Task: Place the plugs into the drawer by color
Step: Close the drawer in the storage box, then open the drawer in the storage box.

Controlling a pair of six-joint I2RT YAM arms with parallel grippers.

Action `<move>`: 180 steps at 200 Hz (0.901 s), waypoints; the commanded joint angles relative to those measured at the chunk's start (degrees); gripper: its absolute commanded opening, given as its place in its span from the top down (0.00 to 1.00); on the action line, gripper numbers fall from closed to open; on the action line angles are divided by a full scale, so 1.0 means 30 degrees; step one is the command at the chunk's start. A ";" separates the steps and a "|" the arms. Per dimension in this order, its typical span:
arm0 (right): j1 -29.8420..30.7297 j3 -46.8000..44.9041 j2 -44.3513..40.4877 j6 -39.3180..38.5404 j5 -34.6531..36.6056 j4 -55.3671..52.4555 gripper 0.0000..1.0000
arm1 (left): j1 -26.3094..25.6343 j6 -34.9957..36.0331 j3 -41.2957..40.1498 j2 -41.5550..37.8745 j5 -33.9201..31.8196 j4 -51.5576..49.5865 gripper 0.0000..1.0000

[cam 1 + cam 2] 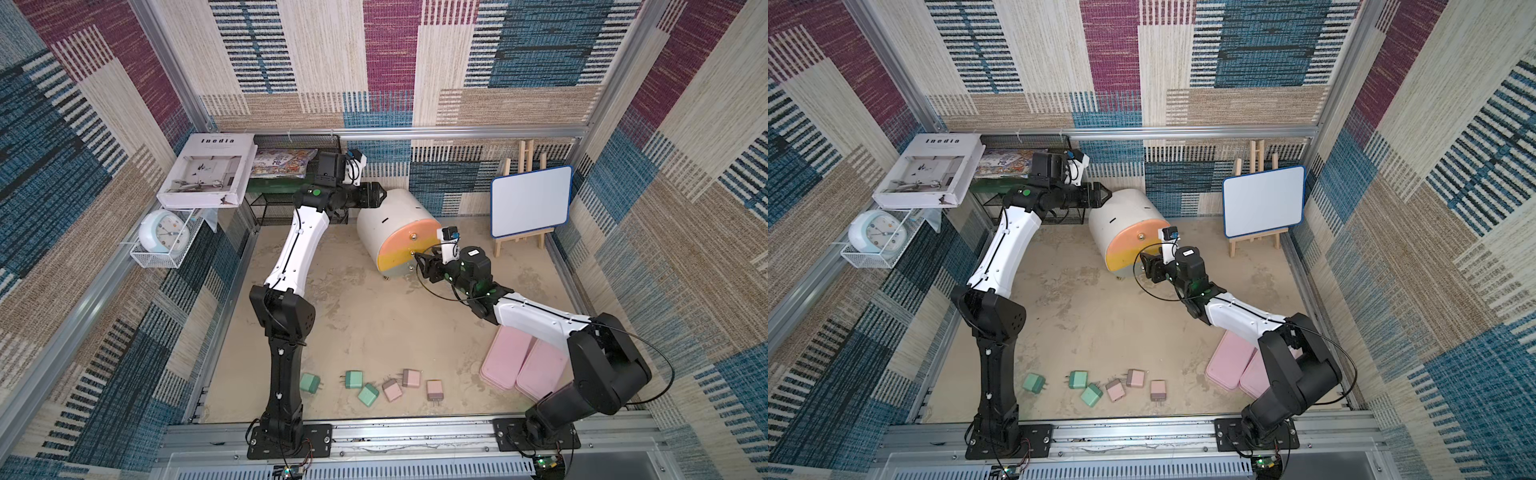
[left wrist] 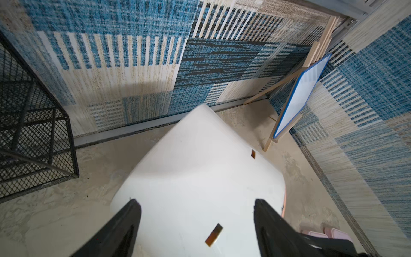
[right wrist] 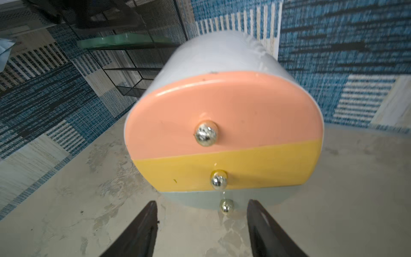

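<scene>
The drawer (image 1: 395, 220) (image 1: 1125, 220), a white barrel-shaped cabinet, stands at the back middle with its peach front (image 3: 233, 106), yellow front and grey-green front all shut. My left gripper (image 1: 380, 194) (image 2: 195, 203) is open at its rear top, both fingers spread over the white shell (image 2: 200, 166). My right gripper (image 1: 419, 262) (image 3: 201, 203) is open just in front of the grey-green front's knob (image 3: 226, 207), which sits between the fingers and untouched. Near the front edge lie loose plugs: three mint green (image 1: 310, 382) (image 1: 354, 379) (image 1: 368, 394) and three pale pink (image 1: 392, 390) (image 1: 411, 377) (image 1: 434, 389).
Two flat pink boxes (image 1: 519, 365) lie under my right arm at the front right. A small whiteboard on an easel (image 1: 530, 201) stands at the back right. A black mesh rack (image 1: 286, 199) with books is at the back left, beside a clock (image 1: 163, 235).
</scene>
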 commanded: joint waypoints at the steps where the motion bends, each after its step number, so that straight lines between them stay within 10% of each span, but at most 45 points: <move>1: -0.0647 -0.0170 0.0617 0.3379 -0.2391 0.1940 0.35 | -0.0130 0.0143 -0.0121 0.0136 0.0495 -0.0332 0.17; 180: -0.1506 0.2770 0.6511 0.9046 -0.4888 0.4190 0.49 | -0.0380 0.1327 0.1789 0.2277 0.0657 -0.0261 0.16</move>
